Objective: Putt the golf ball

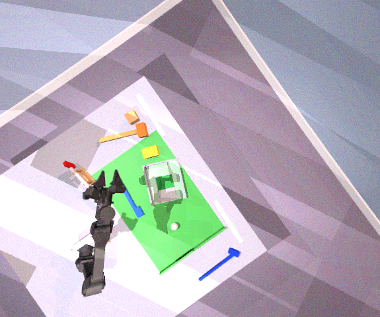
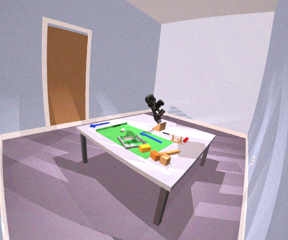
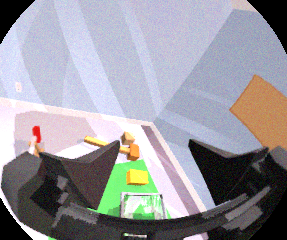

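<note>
The red putter lies on a small wooden rack (image 1: 84, 174) (image 2: 177, 138) just off the green mat's (image 1: 191, 214) (image 2: 110, 133) left edge, with its red head (image 1: 67, 164) (image 2: 185, 139) (image 3: 37, 134) pointing away from the mat. The white golf ball (image 1: 174, 226) (image 2: 122, 129) rests on the mat. The raised green with its ramp (image 1: 165, 181) (image 2: 130, 140) (image 3: 142, 206) stands mid-mat. My gripper (image 1: 108, 179) (image 3: 155, 143) is open and empty. It hangs high in the air, and from above it shows beside the rack, over the mat's edge.
A blue putter (image 1: 131, 203) (image 2: 150, 137) lies on the mat, another blue putter (image 1: 219, 264) (image 2: 99, 124) off its far end. A yellow block (image 1: 150, 151) (image 2: 145, 148) (image 3: 137, 176), an orange mallet (image 1: 123, 135) (image 2: 155, 155) and an orange cube (image 1: 131, 116) (image 2: 165, 159) lie nearby. A wooden wedge (image 2: 160, 126) stands by the arm's base.
</note>
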